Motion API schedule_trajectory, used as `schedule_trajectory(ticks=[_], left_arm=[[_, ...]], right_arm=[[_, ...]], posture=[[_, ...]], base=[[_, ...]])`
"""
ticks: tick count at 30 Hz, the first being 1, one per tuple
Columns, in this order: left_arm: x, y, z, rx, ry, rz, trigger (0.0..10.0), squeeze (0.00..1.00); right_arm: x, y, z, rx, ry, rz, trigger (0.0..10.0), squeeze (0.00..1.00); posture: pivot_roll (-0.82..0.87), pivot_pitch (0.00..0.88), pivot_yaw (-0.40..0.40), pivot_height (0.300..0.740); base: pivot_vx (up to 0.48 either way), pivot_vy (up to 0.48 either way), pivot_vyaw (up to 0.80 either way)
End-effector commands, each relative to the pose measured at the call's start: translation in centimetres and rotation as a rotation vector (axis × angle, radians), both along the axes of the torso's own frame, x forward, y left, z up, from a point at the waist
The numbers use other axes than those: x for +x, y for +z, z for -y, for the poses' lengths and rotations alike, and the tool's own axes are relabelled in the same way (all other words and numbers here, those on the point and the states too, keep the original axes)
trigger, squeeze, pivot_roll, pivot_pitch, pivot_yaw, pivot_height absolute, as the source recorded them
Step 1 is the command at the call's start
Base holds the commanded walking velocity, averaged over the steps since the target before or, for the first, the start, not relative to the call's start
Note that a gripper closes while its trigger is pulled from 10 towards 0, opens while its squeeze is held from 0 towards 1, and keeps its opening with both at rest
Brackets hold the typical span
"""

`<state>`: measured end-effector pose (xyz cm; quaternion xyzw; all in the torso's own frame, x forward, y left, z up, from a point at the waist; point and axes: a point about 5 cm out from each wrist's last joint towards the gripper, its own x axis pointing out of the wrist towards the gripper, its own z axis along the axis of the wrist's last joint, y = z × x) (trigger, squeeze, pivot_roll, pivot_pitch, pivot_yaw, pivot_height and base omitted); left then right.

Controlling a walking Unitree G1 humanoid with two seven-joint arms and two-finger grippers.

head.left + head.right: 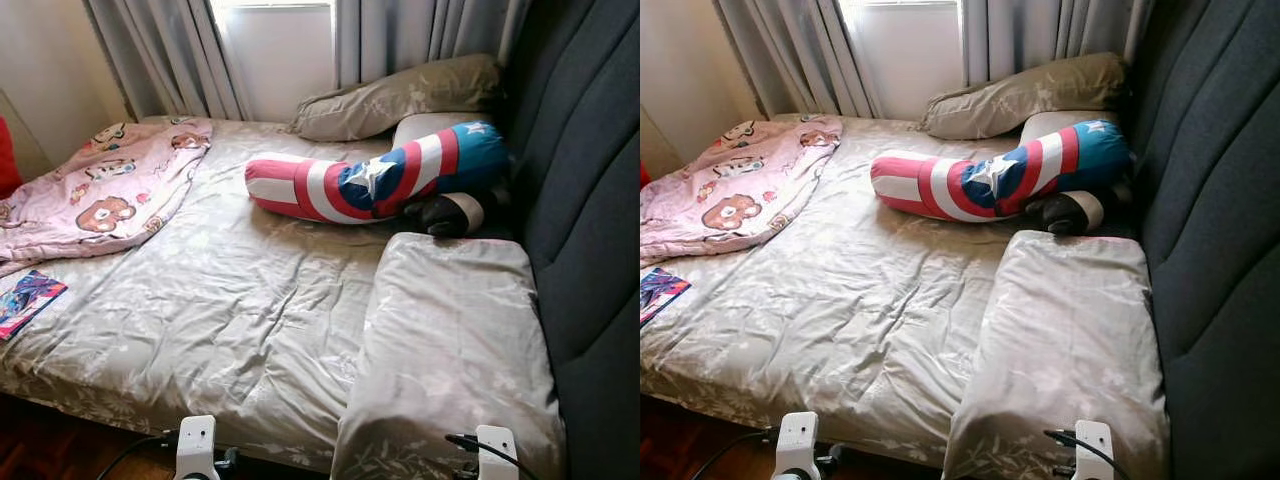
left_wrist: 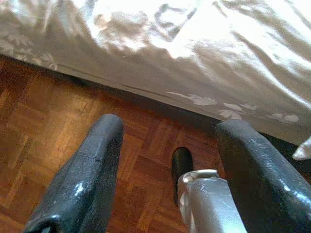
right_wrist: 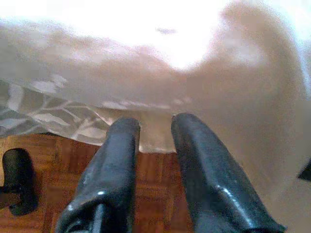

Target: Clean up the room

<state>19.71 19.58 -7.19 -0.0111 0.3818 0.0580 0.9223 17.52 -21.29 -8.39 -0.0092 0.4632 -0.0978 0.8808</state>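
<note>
Two arms sit low at the near edge of the scene, each tool hanging over the wooden parquet floor (image 2: 58, 126) just short of the bed. The left tool (image 2: 167, 160) has its black fingers spread well apart, pointing at the floor and the hanging hem of the bedcover. The right tool (image 3: 154, 145) has its fingers nearly together with only a narrow gap, empty, pointing at the edge of a pillow that overhangs the mattress.

That near pillow (image 1: 450, 350), in grey leaf-print fabric, lies flat at the right near corner of the bed, against the dark grey padded headboard (image 1: 590, 200) that runs along the right side. The bed (image 1: 220, 300) is covered in a matching grey, rumpled cover. At the left near edge lies a small colourful book (image 1: 25, 300), partly cut off by the frame. Further back on the left, a pink cartoon-print blanket (image 1: 100, 190) is bunched up and spills toward the bed's left side.

Beyond the near pillow, a long bolster in red, white and blue with a star (image 1: 380, 175) lies across the bed, one end near the headboard, with a dark object tucked beside it. Behind it a second grey pillow (image 1: 400, 95) leans near the window. Grey curtains (image 1: 170, 50) hang at the far wall, parted around a bright window (image 1: 275, 55).
</note>
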Motion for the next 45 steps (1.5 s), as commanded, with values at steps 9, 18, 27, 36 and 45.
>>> schedule_trajectory(ticks=[9,18,27,36,45], left_arm=[[-0.78,-0.41,-0.58,0.014,0.004,-0.044,10.0,0.00],[-0.92,-0.47,-0.68,0.014,0.002,-0.049,10.0,0.00],[-1.07,-0.53,-0.78,0.011,0.009,-0.052,10.0,0.00],[-1.18,-0.58,-0.75,0.008,0.011,-0.052,10.0,0.00],[-1.23,-0.60,-0.79,0.008,0.013,-0.053,10.0,0.00]], right_arm=[[0.06,-0.12,-0.76,0.016,0.022,-0.007,10.0,0.21],[-0.09,-0.22,-0.84,0.011,0.026,-0.017,10.0,0.00],[-0.30,-0.34,-0.93,0.007,0.038,-0.033,10.0,0.00],[-0.45,-0.44,-1.05,0.005,0.052,-0.046,10.0,0.00],[-0.37,-0.42,-1.20,0.013,0.047,-0.039,10.0,0.00]], posture=[[0.02,0.000,0.050,0.740],[0.03,0.000,0.051,0.740],[0.03,0.000,0.050,0.740],[0.03,0.000,0.048,0.740],[0.03,0.000,0.050,0.740]], base=[[0.000,0.122,0.00],[0.000,0.000,0.00],[0.000,0.133,0.00],[0.000,0.480,0.00],[0.000,0.480,0.00]])
